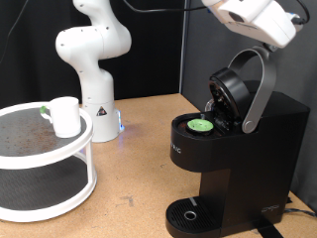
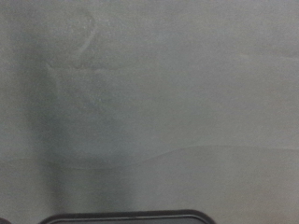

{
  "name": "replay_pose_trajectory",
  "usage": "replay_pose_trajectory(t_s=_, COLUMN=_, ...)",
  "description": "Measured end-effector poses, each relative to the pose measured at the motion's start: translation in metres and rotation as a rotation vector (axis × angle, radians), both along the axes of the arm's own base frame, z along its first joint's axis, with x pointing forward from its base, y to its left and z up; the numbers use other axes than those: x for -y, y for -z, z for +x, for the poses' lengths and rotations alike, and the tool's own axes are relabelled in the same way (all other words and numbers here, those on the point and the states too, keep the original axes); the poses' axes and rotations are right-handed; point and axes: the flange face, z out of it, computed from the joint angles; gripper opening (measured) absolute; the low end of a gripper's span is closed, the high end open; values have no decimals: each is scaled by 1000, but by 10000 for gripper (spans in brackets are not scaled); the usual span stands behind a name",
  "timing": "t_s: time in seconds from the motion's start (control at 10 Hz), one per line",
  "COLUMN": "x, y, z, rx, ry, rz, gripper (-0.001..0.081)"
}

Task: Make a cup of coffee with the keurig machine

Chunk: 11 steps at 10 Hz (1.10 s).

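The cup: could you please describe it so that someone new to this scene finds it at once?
In the exterior view, find the round white two-tier stand at the left. The cup stands on its dark top tier, near the rim facing the white arm base. It is a small plain white cylinder, the only upright thing there.

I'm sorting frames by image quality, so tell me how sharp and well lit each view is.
Exterior view: evenly lit and mostly sharp; the keurig machine with its lid open and the cup on the white shelf rack read clearly, against a dark backdrop. The arm at the top right is bright, nearly washed out; the gripper shows at the top of the keurig's handle. Wrist view: a dim, blurred grey surface with no readable detail.
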Motion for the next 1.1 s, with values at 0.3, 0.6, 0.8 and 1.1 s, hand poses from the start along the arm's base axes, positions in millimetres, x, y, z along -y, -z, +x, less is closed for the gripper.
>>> replay_pose_trajectory(t_s=0.3, x=29, y=-11, z=-3, rx=16, ry=-38, rz=49, gripper=3)
replay_pose_trajectory(t_s=0.6, x=50, y=-6, z=-3, rx=13, ry=-17, rz=17, gripper=3)
replay_pose_trajectory(t_s=0.8, x=49, y=-18, z=0, rx=38, ry=21, rz=80, gripper=3)
replay_pose_trajectory(t_s=1.1, x=44, y=-51, z=0, rx=86, ry=14, rz=133, gripper=3)
